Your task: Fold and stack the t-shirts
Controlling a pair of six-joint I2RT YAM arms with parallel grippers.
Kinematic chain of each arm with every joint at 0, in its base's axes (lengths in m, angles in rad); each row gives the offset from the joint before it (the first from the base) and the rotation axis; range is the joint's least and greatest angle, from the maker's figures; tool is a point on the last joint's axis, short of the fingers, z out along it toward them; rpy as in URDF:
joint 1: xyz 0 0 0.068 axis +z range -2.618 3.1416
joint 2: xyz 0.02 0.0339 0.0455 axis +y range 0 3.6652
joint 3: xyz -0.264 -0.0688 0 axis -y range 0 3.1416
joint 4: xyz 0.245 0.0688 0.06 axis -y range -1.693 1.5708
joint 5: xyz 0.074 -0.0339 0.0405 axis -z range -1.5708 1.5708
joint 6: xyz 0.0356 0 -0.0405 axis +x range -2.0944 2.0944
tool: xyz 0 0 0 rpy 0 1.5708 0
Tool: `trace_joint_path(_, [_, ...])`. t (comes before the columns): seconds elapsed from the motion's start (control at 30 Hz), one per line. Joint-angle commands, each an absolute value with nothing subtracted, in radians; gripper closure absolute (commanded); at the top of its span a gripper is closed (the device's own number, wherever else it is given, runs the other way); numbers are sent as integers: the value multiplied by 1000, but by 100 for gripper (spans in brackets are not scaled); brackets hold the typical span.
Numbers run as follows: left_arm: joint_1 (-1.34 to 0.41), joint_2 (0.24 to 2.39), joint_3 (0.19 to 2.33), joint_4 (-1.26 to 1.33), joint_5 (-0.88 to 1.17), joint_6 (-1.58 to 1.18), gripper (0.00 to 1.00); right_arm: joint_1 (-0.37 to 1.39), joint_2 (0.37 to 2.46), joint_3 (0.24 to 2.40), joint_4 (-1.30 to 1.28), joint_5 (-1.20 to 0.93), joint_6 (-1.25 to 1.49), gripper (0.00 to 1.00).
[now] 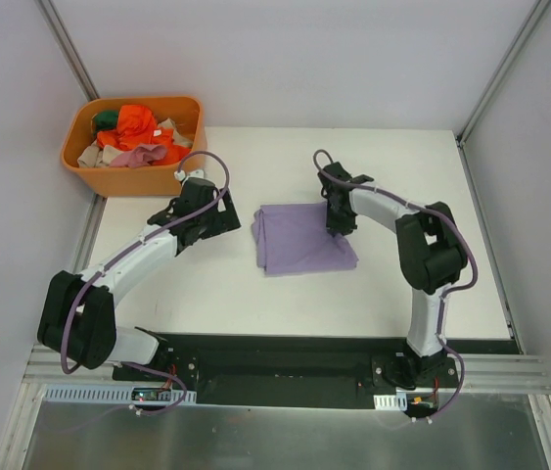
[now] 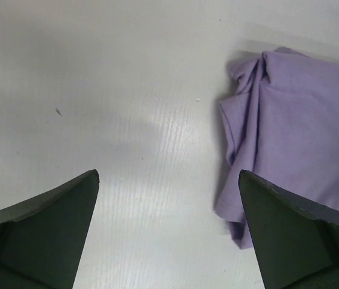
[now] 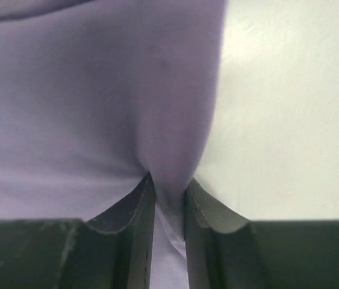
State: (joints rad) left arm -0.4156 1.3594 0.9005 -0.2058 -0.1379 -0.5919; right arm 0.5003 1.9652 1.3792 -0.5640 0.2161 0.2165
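Pinching the far right edge of the lavender t-shirt (image 1: pixel 299 240) lying mid desk (image 1: pixel 206 294), the right hand (image 3: pixel 168 198) is clamped on cloth, seemingly to drag it across the desk; the left hand (image 2: pixel 168 180) hovers spread wide just left of it

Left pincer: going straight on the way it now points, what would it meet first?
Probably bare table, as the left pincer is open above it; the lavender t-shirt lies off to one side, though depth is unclear.

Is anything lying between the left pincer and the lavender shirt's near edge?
Nothing visible. Only bare table lies between the open left pincer and the lavender t-shirt's crumpled edge; the right pincer pinches its opposite side.
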Motion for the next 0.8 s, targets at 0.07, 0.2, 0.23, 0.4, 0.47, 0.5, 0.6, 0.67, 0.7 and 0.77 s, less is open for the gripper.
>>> trace_joint_path(0.07, [-390,1307,877,-192,-166,-588,1,327,2068,1604,-816,348,94,76])
trace_joint_path(0.2, [-380,1295,873,-190,-184,-583,1,209,2127,1713,-831,350,-33,76])
trace_joint_path(0.23, [-379,1296,873,-190,-186,-581,1,180,2158,1751,-839,351,-55,76])
trace_joint_path(0.4, [-374,1315,885,-190,-184,-575,1,49,2350,2001,-893,348,-147,77])
trace_joint_path(0.47, [-371,1322,888,-193,-192,-569,1,-17,2437,2168,-945,347,-155,77])
trace_joint_path(0.5, [-368,1327,890,-193,-192,-568,1,-40,2480,2225,-963,353,-164,78])
trace_joint_path(0.6, [-357,1335,894,-198,-199,-563,1,-124,2562,2353,-979,327,-169,78])
trace_joint_path(0.67, [-353,1344,903,-199,-204,-561,1,-179,2586,2388,-991,260,-126,77])
trace_joint_path(0.7, [-351,1350,907,-201,-204,-558,1,-207,2583,2384,-986,186,-120,77])
trace_joint_path(0.77, [-351,1359,913,-204,-206,-560,1,-225,2550,2330,-950,112,-130,76])
